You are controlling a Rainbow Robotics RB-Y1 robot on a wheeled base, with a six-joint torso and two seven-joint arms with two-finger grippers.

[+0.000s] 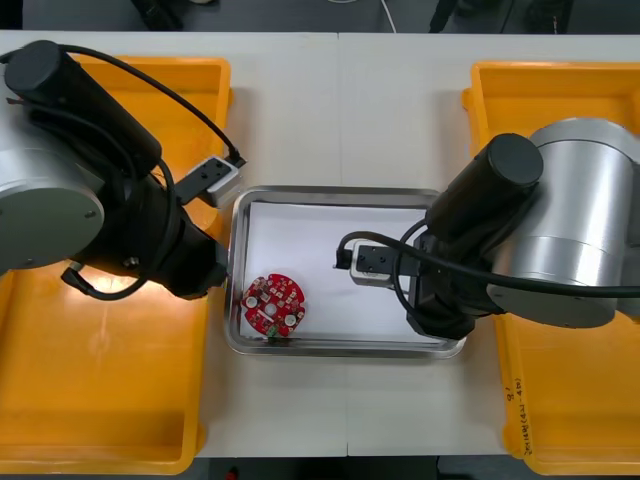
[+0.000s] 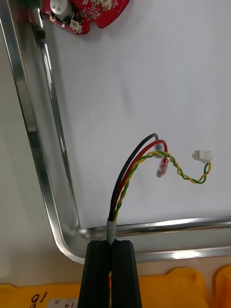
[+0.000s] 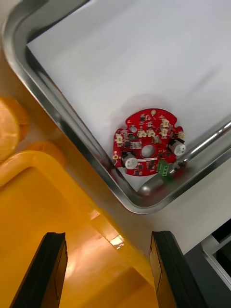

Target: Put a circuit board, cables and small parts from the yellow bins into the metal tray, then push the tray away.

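Observation:
My right gripper [image 2: 112, 244] is shut on a red and yellow cable [image 2: 144, 163] twisted with black and green strands. The cable rises from the fingertips and ends in a white plug [image 2: 202, 155], over the white inside of the metal tray [image 2: 43, 159] near one corner. A round red circuit board [image 1: 274, 305] lies in the tray's near left corner. My left gripper [image 3: 108, 240] stands open with nothing between its fingers, over the edge of a yellow bin [image 3: 57, 202], just outside the tray rim [image 3: 62, 120] beside the circuit board [image 3: 148, 143].
Yellow bins flank the tray, on the left [image 1: 100, 400] and on the right [image 1: 570, 420]. My left arm [image 1: 130, 230] covers much of the left bins. My right arm [image 1: 480, 240] overhangs the tray's right end [image 1: 340, 195].

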